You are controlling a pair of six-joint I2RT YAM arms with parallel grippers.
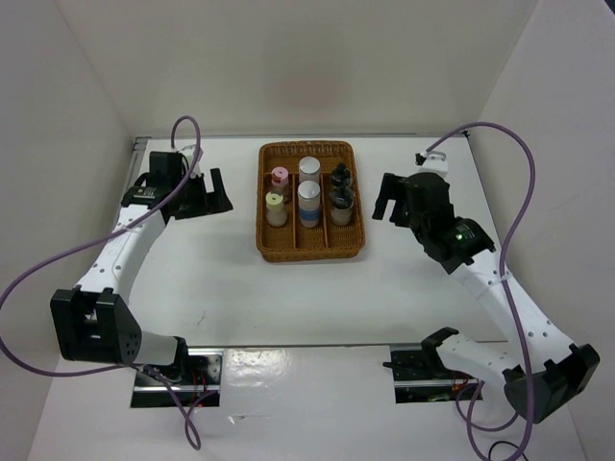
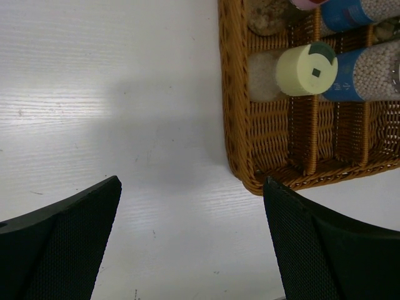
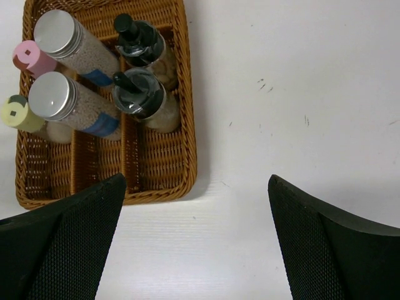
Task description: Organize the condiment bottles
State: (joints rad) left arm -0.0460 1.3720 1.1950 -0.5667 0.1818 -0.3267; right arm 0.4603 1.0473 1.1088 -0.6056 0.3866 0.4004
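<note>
The condiment bottles stand upright in the brown wicker tray (image 1: 261,226), two to each lane. On the left are a pink-capped one (image 1: 280,179) and a pale-yellow-capped one (image 1: 276,208). Two silver-capped ones (image 1: 308,171) (image 1: 308,202) fill the middle, and two black-capped ones (image 1: 341,178) (image 1: 341,204) are on the right. My left gripper (image 1: 219,192) hangs open left of the tray, holding nothing. Open as well, my right gripper (image 1: 387,202) is off the tray's right side. The left wrist view shows the yellow cap (image 2: 307,69); the right wrist view shows the black caps (image 3: 137,90).
White walls enclose the table on three sides. Purple cables loop from both arms over the table's left and right parts. The tray's near corner (image 2: 250,181) lies close to my left gripper's right finger. Bare tabletop (image 3: 281,94) lies right of the tray.
</note>
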